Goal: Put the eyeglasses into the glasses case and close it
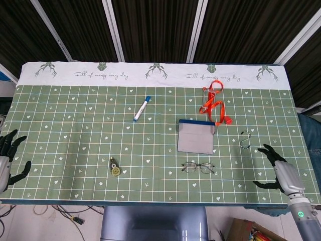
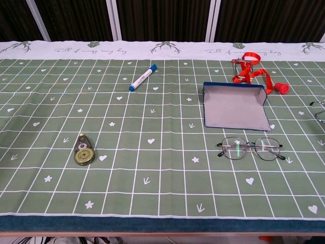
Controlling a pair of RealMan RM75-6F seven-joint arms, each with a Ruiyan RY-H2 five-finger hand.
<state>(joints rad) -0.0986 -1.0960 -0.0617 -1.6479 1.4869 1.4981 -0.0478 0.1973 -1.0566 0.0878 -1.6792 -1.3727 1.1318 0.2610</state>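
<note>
The thin-framed eyeglasses [image 1: 198,167] [image 2: 250,148] lie flat on the green cloth, just in front of the glasses case [image 1: 196,136] [image 2: 235,107]. The case lies open, grey inside with a blue rim. My right hand [image 1: 280,172] hovers open over the table's front right corner, well to the right of the eyeglasses, fingers spread. At the far left edge my left hand [image 1: 9,158] is open and holds nothing. Neither hand shows in the chest view.
A blue-capped marker [image 1: 142,108] lies at mid-left. A correction tape roller [image 1: 115,166] sits near the front. A red lanyard with a clip [image 1: 214,104] lies behind the case, and a metal carabiner [image 1: 245,139] lies to its right.
</note>
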